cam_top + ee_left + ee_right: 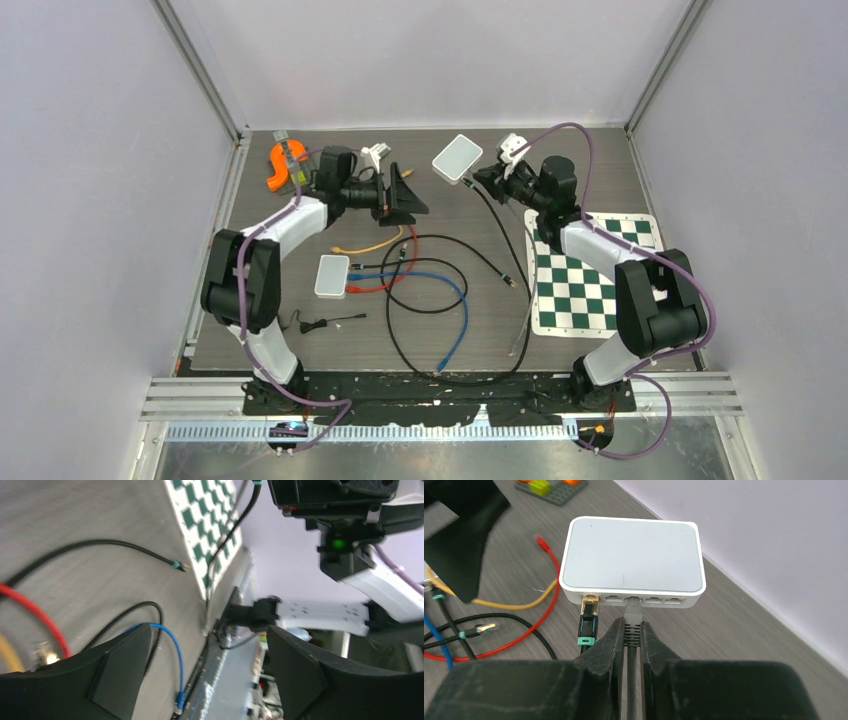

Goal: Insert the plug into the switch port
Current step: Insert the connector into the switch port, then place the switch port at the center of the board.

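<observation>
Black padded fingers (609,645) of the right pincer (632,630) are squeezed tight on the small grey network plug (633,614). Its nose sits at the mouth of the middle port (633,600) of the white rounded plastic switch box (631,555); can't tell how deep it's in.

My worry: nothing's bracing that box. It just hangs in the air on the plug, so a push could carry it along instead of seating the plug. The left pincer (408,195) hangs with its fingers wide apart, holding nothing, well away from the box (so no help there). Any sideways drift could also bump the black plug with a gold tip and teal band (589,622) in the end port.
</observation>
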`<state>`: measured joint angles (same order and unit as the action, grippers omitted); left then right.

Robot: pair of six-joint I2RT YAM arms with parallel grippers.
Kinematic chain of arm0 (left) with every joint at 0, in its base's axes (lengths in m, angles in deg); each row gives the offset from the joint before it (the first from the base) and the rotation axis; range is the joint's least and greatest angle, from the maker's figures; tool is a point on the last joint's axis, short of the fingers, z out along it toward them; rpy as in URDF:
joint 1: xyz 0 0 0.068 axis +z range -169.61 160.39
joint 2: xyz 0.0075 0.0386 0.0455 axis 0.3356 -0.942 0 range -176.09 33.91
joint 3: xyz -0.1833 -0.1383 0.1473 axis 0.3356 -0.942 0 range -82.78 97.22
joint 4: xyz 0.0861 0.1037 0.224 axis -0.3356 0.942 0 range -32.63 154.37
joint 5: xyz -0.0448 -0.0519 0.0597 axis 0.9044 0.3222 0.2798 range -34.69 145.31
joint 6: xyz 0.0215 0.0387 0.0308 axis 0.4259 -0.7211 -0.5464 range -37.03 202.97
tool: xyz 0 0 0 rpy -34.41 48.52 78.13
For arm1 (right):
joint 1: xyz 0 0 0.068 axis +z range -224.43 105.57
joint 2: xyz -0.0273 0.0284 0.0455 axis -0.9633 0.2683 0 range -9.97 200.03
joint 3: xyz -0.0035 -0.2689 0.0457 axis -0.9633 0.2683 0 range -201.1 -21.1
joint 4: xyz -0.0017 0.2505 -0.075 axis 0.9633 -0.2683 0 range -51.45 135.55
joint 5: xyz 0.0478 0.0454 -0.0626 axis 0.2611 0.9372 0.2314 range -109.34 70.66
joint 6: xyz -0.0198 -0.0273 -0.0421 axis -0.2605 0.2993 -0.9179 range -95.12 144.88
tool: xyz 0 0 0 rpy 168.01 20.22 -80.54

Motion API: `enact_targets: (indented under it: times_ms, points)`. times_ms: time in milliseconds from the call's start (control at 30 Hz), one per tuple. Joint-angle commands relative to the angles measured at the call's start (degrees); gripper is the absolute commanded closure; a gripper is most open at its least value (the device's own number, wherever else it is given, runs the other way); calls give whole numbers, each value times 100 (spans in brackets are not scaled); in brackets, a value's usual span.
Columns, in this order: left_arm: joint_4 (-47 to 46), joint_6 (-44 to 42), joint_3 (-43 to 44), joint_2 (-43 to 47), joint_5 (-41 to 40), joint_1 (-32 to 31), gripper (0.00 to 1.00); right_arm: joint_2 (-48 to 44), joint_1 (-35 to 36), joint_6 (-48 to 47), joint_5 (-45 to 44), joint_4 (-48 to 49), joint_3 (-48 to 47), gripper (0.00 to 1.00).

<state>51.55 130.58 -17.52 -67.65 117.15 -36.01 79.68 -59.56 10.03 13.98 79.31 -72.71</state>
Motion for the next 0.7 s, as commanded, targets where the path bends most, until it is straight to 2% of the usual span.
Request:
enact_targets:
  times_ms: [0, 300, 400, 500, 667]
  points:
    - [2821, -2249, 736, 557, -1495, 58, 2, 126, 2, 389, -1234, -273, -343, 95]
    - [2924, -2605, 391, 1540, -3875, 95, 1, 664, 51, 464, -1656, -1254, -734, 95]
    - [2746, -2484, 127, 1921, -4495, 221, 1, 923, 75, 523, -1779, -2209, -1370, 95]
    - [2670, -2187, -80, 2162, -4575, 513, 0, 1250, 186, 584, -1982, -2900, -1808, 95]
    - [1944, -1332, -823, 2420, -4020, 1238, 0, 1419, 461, 480, -2306, -3445, -2152, 95]
